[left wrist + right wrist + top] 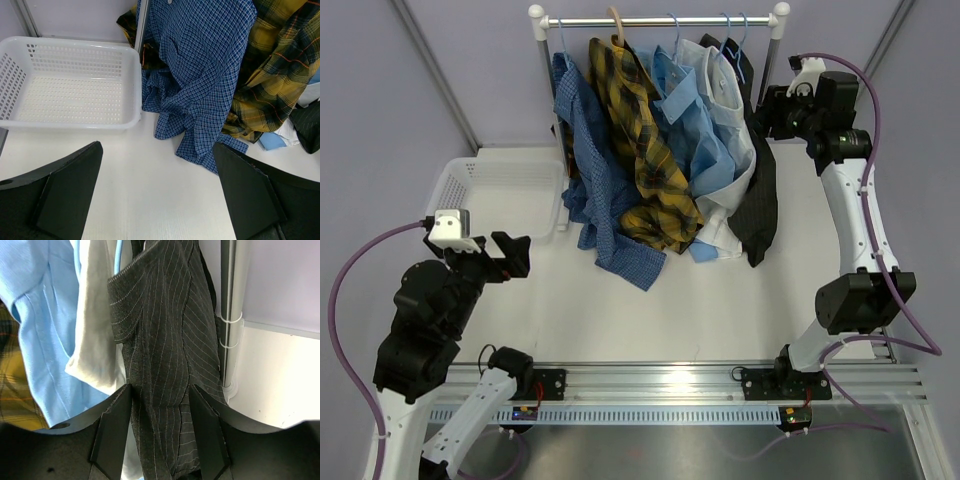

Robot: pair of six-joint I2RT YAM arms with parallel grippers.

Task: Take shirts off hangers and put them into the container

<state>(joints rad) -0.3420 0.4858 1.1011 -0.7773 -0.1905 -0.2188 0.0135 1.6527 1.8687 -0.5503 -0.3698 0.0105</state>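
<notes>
White table (720,300) carries a clothes rail (660,20) at the far edge w/ five shirts hung on it, L to R: dark blue check shirt (595,170), yellow plaid shirt (650,160), light blue shirt (695,120), white shirt (725,100), black pinstriped shirt (760,200). All droop onto the table, hems bunched. Container (450,175) sits far left on the table, by the rail's left post; the check shirt's tail lies just beside its right wall. Left gripper (510,255) hovers high over the table near the container, jaws wide, nothing btwn them. Right gripper (160,410) is up by the rail's right end, jaws approx half apart w/ a fold of the pinstriped shirt btwn them, cloth touching both fingers (112,435); can't tell if it's clamped. Light-blue hangers (732,30) hook over the rail.
</notes>
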